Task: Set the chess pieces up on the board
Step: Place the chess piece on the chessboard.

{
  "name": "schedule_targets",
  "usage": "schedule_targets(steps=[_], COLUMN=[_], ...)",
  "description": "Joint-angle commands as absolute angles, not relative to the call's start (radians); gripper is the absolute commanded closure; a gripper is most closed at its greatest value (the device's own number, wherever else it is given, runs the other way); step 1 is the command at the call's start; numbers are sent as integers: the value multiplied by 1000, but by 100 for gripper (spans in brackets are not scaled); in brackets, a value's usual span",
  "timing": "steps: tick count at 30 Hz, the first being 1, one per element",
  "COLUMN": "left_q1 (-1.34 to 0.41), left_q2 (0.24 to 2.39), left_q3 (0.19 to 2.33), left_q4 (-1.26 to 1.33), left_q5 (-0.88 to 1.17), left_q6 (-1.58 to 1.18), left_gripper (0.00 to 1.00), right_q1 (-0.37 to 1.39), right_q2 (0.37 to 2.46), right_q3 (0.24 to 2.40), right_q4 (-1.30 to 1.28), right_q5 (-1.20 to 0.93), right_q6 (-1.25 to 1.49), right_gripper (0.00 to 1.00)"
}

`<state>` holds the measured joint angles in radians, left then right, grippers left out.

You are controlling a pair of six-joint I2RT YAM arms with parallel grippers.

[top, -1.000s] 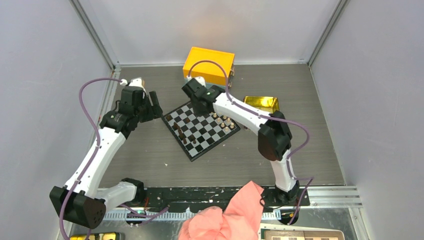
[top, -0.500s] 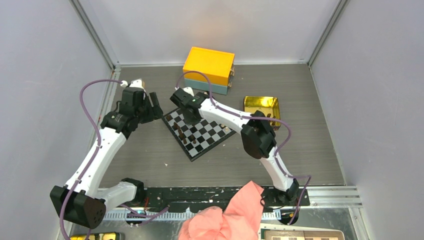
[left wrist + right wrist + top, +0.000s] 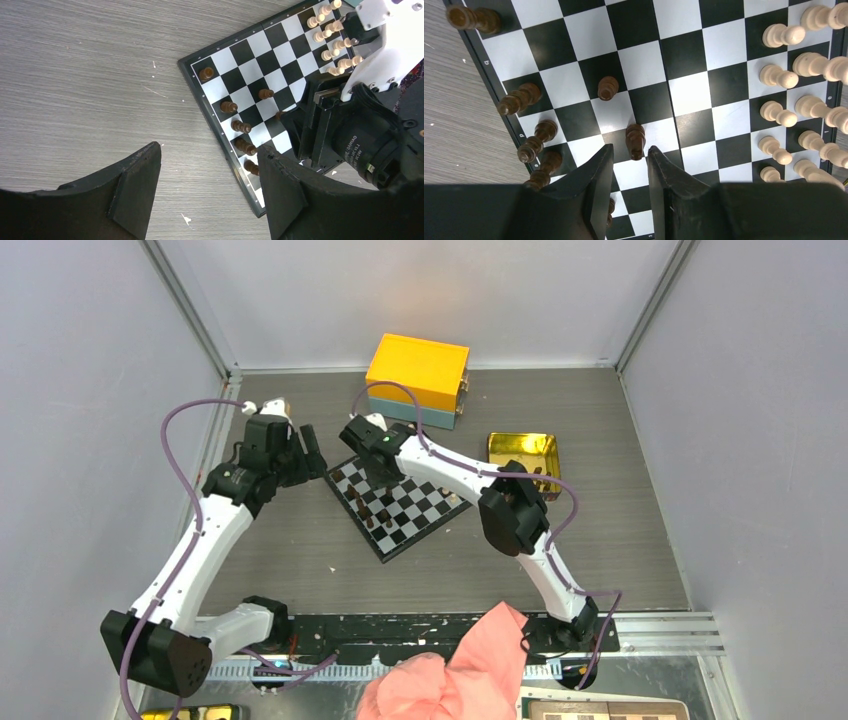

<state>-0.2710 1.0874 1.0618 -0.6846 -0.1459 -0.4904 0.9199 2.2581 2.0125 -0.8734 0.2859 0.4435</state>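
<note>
The right arm has come down over the dark side of the board (image 3: 644, 65), and the right fingers (image 3: 594, 190) have just parted there. They now stand open on either side of a dark pawn (image 3: 635, 141), which is upright on the board a couple of ranks in from the dark edge. From the wrist view the gap looks wider than the pawn, so it seems released, though whether one pad still grazes it is hard to tell.

That probably means one more dark piece is placed. The light pieces (image 3: 784, 75) are lined up in two ranks along the far edge and appear to be set. The dark pieces (image 3: 519, 100) are only partly done: a few stand along the near edge, one is in the corner, a second pawn (image 3: 606, 87) is on the same rank as the first, two squares along, and many squares are bare.

The left fingers (image 3: 135, 185) are spread wide with nothing between them, hovering over the bench (image 3: 75, 75) just beside the board's dark corner. The gold tin (image 3: 522, 448) sits off the board's far side.
</note>
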Motion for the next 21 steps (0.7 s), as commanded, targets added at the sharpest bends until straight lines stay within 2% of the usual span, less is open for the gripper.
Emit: schedule_targets(steps=[1,10,21], left_q1=[-273,-273,-321], left_q2=[1085,1126,1276], left_q3=[1062,1076,1163], left_q4=[-632,-606,-622], left_q5=[-152,-127,-80], left_q6=[-490,-470,-419], left_gripper=[29,28,28], right_q1=[923,842,510], right_q2=[2223,2048,1775], right_q3=[2073,2028,1681], right_q4=[-880,-869,-799], right_q5=[296,427,502], right_q6=[421,426,509], right_gripper=[62,62,58])
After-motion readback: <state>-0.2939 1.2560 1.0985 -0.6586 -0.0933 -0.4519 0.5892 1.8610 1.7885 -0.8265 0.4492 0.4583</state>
